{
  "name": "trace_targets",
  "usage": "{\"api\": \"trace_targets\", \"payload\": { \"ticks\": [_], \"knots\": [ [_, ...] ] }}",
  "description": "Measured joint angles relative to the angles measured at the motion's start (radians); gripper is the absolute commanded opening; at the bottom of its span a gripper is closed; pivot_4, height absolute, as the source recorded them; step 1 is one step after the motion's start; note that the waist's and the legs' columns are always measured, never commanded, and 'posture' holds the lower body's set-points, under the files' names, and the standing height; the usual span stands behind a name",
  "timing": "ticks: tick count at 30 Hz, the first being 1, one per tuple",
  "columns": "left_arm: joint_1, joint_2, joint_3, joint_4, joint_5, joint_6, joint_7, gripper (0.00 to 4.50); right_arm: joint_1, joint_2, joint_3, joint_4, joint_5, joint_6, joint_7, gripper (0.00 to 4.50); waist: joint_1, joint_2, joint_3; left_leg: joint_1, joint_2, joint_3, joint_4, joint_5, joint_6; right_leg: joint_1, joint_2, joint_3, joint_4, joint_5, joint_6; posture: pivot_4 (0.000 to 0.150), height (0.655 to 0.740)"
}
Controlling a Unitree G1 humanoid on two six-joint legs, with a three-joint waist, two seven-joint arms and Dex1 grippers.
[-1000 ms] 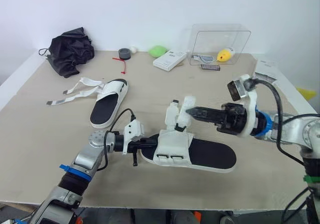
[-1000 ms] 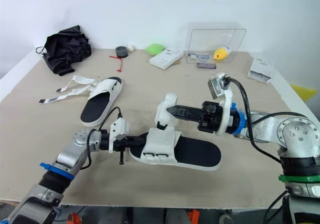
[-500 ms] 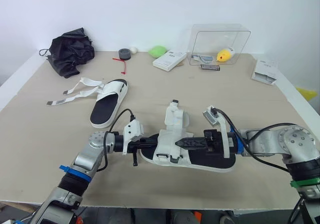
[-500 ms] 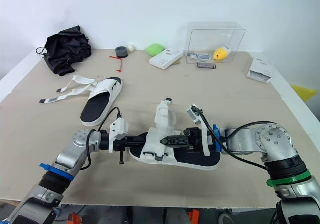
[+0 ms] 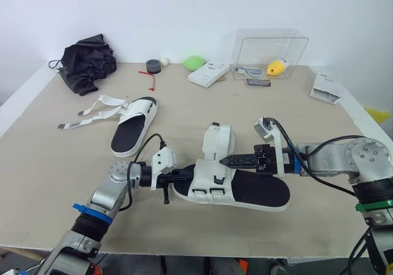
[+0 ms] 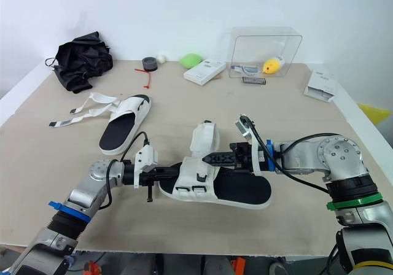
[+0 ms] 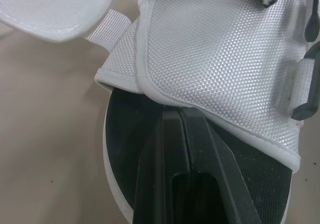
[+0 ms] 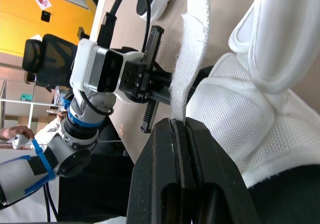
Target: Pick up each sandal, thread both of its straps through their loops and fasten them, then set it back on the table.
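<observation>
Right hand [image 5: 223, 161] pinches strap [image 8: 192, 49]; left hand [image 5: 183, 175] closed, tips at sandal [image 5: 258, 192] upper.

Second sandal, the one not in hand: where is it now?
In the left eye view the second sandal lies on the table's left side, beyond the left gripper, straps trailing left, short of the black bag.

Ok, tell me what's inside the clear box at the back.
The clear box holds a yellow object and a small white device. Anything behind the yellow object is hidden.
</observation>
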Motion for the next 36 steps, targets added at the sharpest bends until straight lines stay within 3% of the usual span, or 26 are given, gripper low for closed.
{"api": "trace_targets", "payload": {
  "ticks": [36],
  "knots": [
    [0.007,-0.003,0.003,-0.001,-0.007,0.002,0.008,0.0,0.008,0.02,0.0,-0.061,0.0,0.028,0.061,0.13,0.0,0.002,-0.001,-0.001,0.0,0.0,0.0,0.0,0.0,-0.001,0.0,0.0,0.0,0.0,0.0,0.15,0.74]
  ]
}}
